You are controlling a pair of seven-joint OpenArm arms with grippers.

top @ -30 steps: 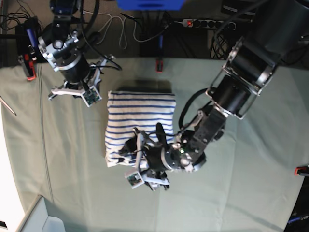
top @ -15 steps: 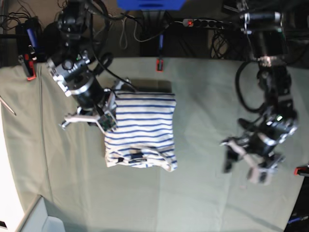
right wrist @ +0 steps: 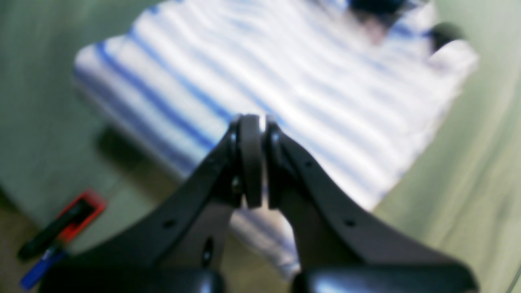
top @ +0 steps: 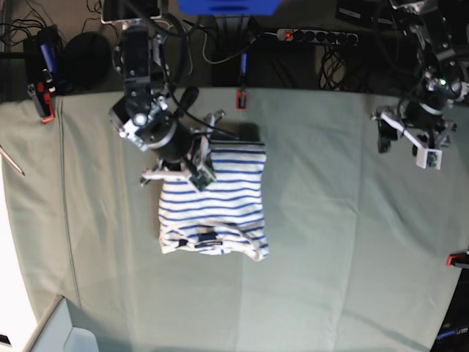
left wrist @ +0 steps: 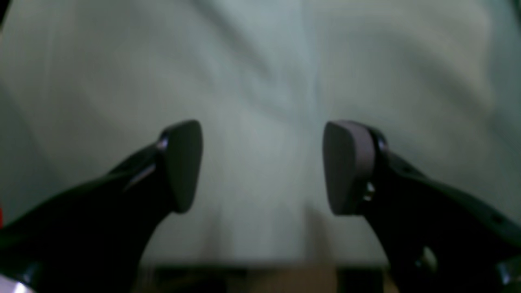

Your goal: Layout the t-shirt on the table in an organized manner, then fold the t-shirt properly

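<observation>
Since the earlier base frames, the left gripper [top: 409, 144] has been pulled away from the shirt's lower edge to the upper right of the frame, well apart from the cloth, while the right gripper [top: 178, 168] has been brought over the shirt's upper left corner.

The soft white cotton t-shirt with thin blue horizontal stripes [top: 216, 202] is lying as a compact folded rectangle left of centre on the wide tabletop covered in pale grey-green cloth [top: 330, 242]. Folding is judged to be nearly done; only the lower edge, where a rumpled corner and dark label are showing, is still looking untidy and may need smoothing.

In the right wrist view the right gripper [right wrist: 252, 162] is being shown with its jaws pressed together and nothing between them, hanging above the striped fabric [right wrist: 285, 89]; a red clamp [right wrist: 77, 211] is appearing at lower left. In the left wrist view the left gripper [left wrist: 262, 167] is being shown with jaws wide apart and empty, over bare blurred cloth [left wrist: 260, 61], which the base view cannot confirm so closely.
</observation>
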